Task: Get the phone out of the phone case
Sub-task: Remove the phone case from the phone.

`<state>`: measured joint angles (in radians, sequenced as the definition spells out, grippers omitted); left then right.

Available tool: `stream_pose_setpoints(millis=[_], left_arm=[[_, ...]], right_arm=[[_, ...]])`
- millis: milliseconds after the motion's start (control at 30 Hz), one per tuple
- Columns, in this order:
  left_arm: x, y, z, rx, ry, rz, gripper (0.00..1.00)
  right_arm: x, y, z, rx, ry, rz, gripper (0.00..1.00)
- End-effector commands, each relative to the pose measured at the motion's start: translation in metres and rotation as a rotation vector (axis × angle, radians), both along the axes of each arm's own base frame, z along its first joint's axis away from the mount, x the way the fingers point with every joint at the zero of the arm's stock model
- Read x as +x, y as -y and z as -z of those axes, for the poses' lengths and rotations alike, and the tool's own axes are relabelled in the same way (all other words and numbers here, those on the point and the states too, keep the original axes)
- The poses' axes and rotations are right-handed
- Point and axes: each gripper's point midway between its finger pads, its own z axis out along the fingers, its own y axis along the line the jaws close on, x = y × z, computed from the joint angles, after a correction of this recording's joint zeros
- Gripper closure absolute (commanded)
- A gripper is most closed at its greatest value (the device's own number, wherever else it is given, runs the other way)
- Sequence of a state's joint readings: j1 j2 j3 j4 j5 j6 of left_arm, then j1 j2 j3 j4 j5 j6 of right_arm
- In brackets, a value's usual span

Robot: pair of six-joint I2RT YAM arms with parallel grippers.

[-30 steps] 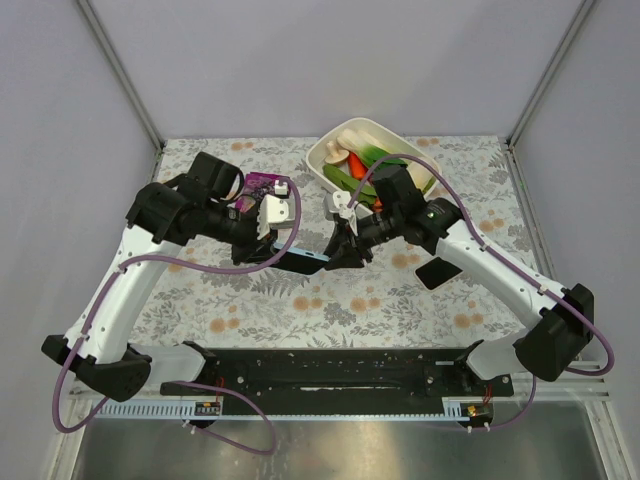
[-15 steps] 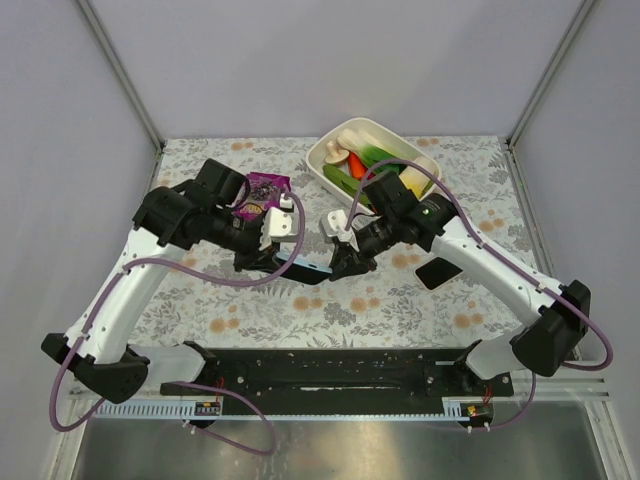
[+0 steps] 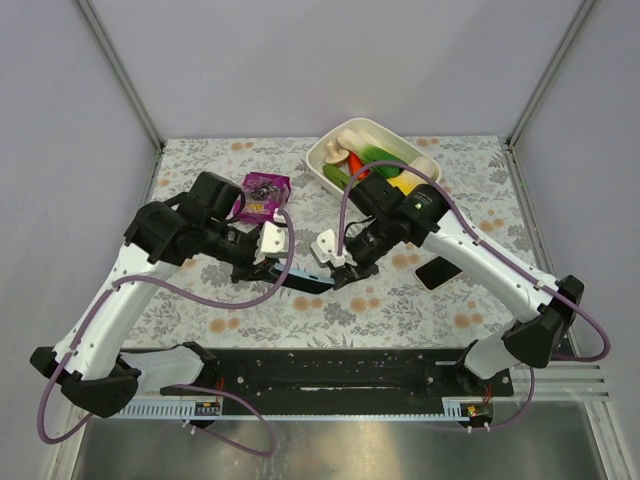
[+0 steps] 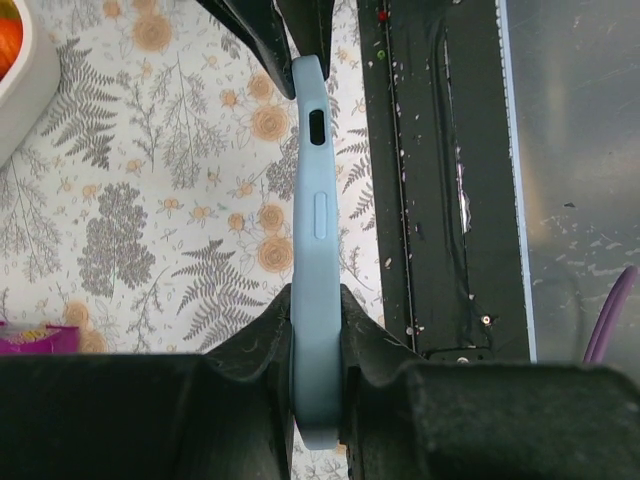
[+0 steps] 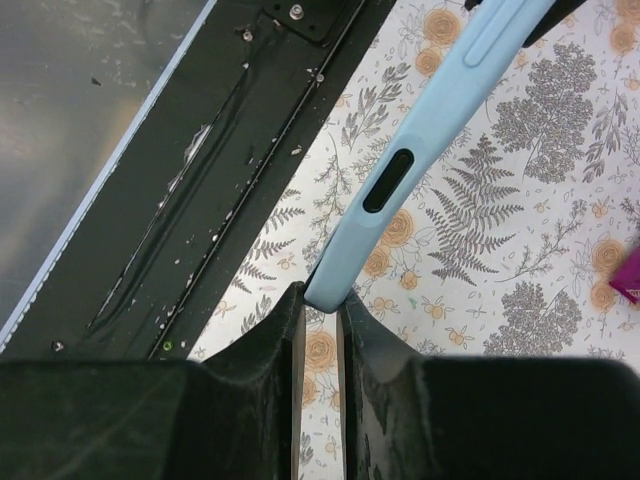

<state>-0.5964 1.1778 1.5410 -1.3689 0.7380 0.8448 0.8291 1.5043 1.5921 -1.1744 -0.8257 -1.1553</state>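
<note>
Phone case: pale blue, matt, smooth, rubbery-looking plastic.
Left gripper fingers: black plastic, matt.
Table cover: floral print, matt, cloth-like.
Bin, 1 o'clock: white plastic, smooth, slight sheen.
Packet, 10 o'clock: purple glossy film.
Base rail, 6 o'clock: black, glossy, scuffed.
Metal sheet: grey, dull.

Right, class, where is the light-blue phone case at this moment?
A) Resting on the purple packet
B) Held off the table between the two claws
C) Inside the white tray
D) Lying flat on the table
B: the phone case is pinched at one end by the left claw and at the other by the right claw, with the flowered table visible beneath it.
</note>
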Motion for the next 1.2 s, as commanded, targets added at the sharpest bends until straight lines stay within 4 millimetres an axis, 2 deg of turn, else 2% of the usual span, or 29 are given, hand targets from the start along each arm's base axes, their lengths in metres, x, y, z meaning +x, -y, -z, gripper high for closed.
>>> stream_pose_setpoints(millis=[0, 100, 300, 633, 833, 967, 1033, 1067, 1100, 1167], left_arm=[[-0.043, 0.006, -0.007, -0.109, -0.085, 0.158, 1.00], [-0.055, 0.003, -0.005, -0.123, -0.107, 0.190, 1.00], [-0.056, 0.002, -0.005, -0.142, -0.106, 0.186, 1.00], [-0.059, 0.008, -0.010, -0.181, -0.130, 0.201, 1.00], [-0.039, 0.006, -0.017, -0.190, -0.054, 0.110, 1.00], [-0.019, -0.004, -0.024, -0.232, 0.000, 0.015, 1.00], [-0.016, -0.007, -0.028, -0.253, -0.002, -0.004, 1.00], [-0.015, -0.008, -0.030, -0.260, -0.003, -0.011, 1.00], [-0.013, -0.010, -0.031, -0.271, -0.007, -0.023, 1.00], [-0.012, -0.011, -0.034, -0.287, -0.014, -0.036, 1.00]], right_arm=[[-0.001, -0.014, -0.038, 0.102, 0.159, -0.102, 1.00], [-0.008, -0.013, -0.040, 0.081, 0.193, -0.139, 1.00], [-0.023, -0.018, -0.045, 0.060, 0.196, -0.190, 1.00], [-0.014, -0.031, -0.050, 0.058, 0.205, -0.158, 1.00], [0.004, -0.030, -0.047, 0.042, 0.195, -0.021, 1.00], [0.018, -0.020, -0.047, 0.055, 0.159, 0.101, 0.92], [0.023, -0.013, -0.047, 0.060, 0.145, 0.162, 0.84], [0.027, -0.011, -0.047, 0.064, 0.136, 0.201, 0.78], [0.028, -0.009, -0.047, 0.070, 0.115, 0.234, 0.65], [0.033, -0.004, -0.047, 0.079, 0.098, 0.284, 0.47]])
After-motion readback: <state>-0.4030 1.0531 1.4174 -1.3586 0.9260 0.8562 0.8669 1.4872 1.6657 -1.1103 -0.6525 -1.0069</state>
